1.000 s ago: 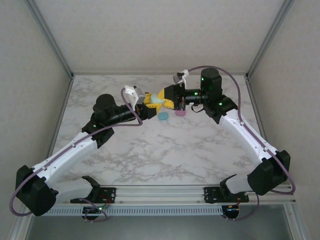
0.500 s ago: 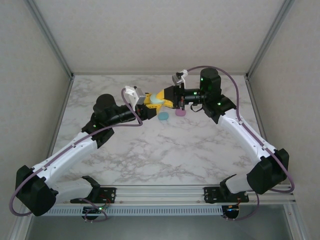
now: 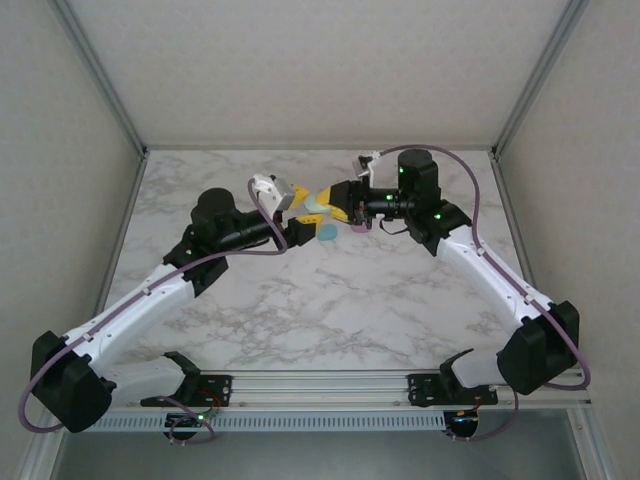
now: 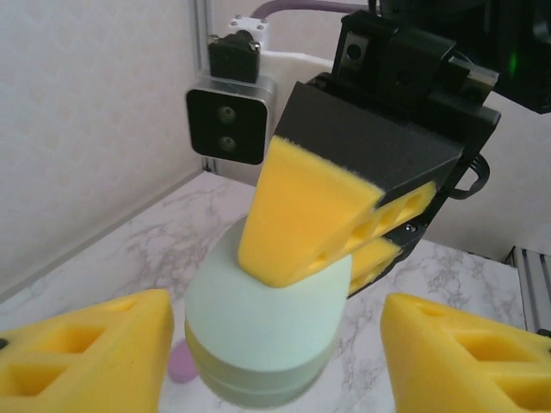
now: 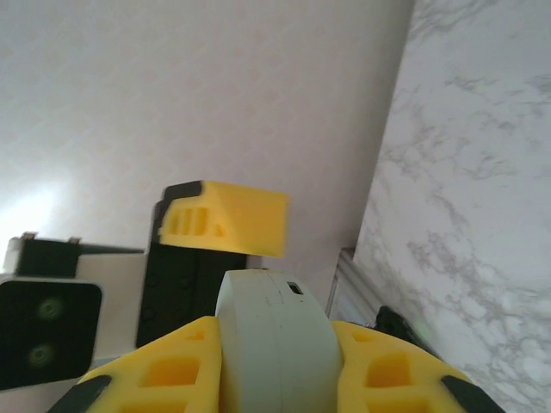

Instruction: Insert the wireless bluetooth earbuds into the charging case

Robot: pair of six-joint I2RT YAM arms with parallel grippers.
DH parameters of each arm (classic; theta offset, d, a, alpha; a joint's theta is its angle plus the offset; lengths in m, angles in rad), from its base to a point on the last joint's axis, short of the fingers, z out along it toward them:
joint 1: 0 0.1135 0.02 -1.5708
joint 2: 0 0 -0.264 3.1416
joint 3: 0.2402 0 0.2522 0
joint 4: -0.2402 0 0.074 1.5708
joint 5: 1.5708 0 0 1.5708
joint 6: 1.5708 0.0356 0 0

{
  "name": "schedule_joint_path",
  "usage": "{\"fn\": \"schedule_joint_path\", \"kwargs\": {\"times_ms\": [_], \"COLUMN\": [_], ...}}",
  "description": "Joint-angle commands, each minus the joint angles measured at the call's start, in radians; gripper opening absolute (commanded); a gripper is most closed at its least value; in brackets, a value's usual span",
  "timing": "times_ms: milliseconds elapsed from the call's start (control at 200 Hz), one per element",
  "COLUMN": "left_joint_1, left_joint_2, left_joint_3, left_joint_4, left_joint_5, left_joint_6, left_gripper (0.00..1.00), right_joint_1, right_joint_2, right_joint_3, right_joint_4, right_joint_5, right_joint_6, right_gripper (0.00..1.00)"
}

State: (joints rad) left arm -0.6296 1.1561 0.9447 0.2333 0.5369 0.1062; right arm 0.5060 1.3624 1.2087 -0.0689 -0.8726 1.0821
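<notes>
Mint, smooth oval plastic case [image 4: 258, 344] pinched between the right gripper's [image 5: 275, 357] yellow foam wedge fingers [image 4: 301, 215]. Left gripper [image 4: 275, 340] meets it nose-to-nose, pads spread either side of the case.

free: near table [image 3: 330, 310] | blocked: back centre; right tool [image 5: 275, 370] holds mint case [image 4: 258, 335]; left tool [image 4: 275, 361] flanks it

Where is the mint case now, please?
In the top view the mint case is clamped in the right gripper above the table's far middle, between the left gripper's open fingers.
</notes>
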Motion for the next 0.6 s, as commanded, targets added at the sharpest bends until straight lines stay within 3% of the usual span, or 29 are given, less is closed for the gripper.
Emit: {"fn": "schedule_joint_path", "kwargs": {"times_ms": [0,115,245,350,496,596], "left_joint_1": [-0.009,-0.009,-0.009,-0.009,-0.007,-0.007], "left_joint_2": [-0.049,-0.095,-0.138,-0.164,-0.185,-0.191], "left_joint_3": [-0.004,-0.030,-0.045,-0.056,-0.042,-0.039], "left_joint_4": [-0.026,-0.019,-0.017,-0.006,-0.053,-0.083], "left_joint_5": [-0.051,-0.114,-0.231,-0.314,-0.336,-0.350], "left_joint_6": [0.004,-0.021,-0.033,-0.046,-0.033,-0.030], "left_gripper": [0.67,0.70,0.72,0.79,0.84,0.85], "right_joint_1": [-0.013,-0.014,0.015,0.052,0.070,0.083], "right_joint_2": [-0.036,0.017,0.189,0.344,0.450,0.476], "right_joint_3": [-0.070,-0.170,-0.196,-0.212,-0.222,-0.196], "right_joint_4": [-0.069,-0.090,-0.152,-0.045,0.059,0.002], "right_joint_5": [0.185,0.298,0.365,0.320,0.300,0.339], "right_joint_6": [-0.052,-0.067,-0.145,-0.133,-0.097,-0.146], "right_gripper": [0.12,0.13,0.13,0.13,0.13,0.14]}}
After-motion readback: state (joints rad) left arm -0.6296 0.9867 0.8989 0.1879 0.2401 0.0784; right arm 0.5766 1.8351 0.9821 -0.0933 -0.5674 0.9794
